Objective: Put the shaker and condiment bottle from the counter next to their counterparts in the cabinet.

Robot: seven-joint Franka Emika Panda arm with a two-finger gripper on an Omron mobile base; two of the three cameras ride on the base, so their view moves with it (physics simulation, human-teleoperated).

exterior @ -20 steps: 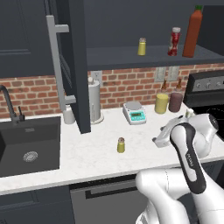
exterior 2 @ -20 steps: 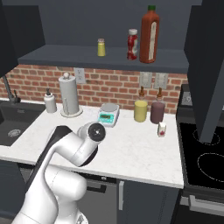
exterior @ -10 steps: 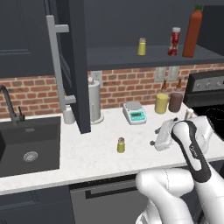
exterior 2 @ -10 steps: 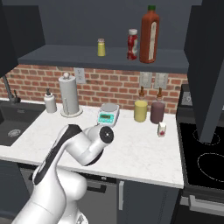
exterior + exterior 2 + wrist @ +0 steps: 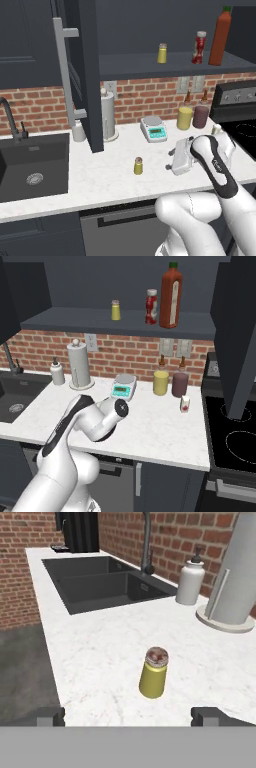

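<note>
Left base view. Gripper [image 5: 175, 159] low over the counter [image 5: 100, 180], turned toward the shaker [image 5: 138, 165] and near it, not touching. Probably held so low and level in order to take the small cylinder from the side. Shaker upright on the white stone, between the sink [image 5: 30, 165] and the gripper, in front of the open cabinet door [image 5: 90, 75]. Door swung out wide, so the shelf [image 5: 150, 65] free to reach. On that shelf 1 matching shaker [image 5: 162, 53], then the condiment bottle [image 5: 199, 47] just beside the tall bottle [image 5: 220, 36]; judged from this, 1 of 2 placements done.

Right base view. Same shelf from the other side: matching shaker [image 5: 116, 310] alone at the left, with free room beside it for its twin; condiment bottle [image 5: 152, 306] close against the tall bottle [image 5: 170, 295].

Hand view. Gripper [image 5: 128, 714] with its 2 dark fingertips [image 5: 50, 716] far apart, nothing between them, and aimed at the shaker [image 5: 153, 679]. Shaker a little ahead of the tips, close to the middle line, slightly toward the right tip. Yellow body, short and round, with a grey cap showing darker speckles on top. Looks smooth and light, so likely easy to tip if pushed before closing.
</note>
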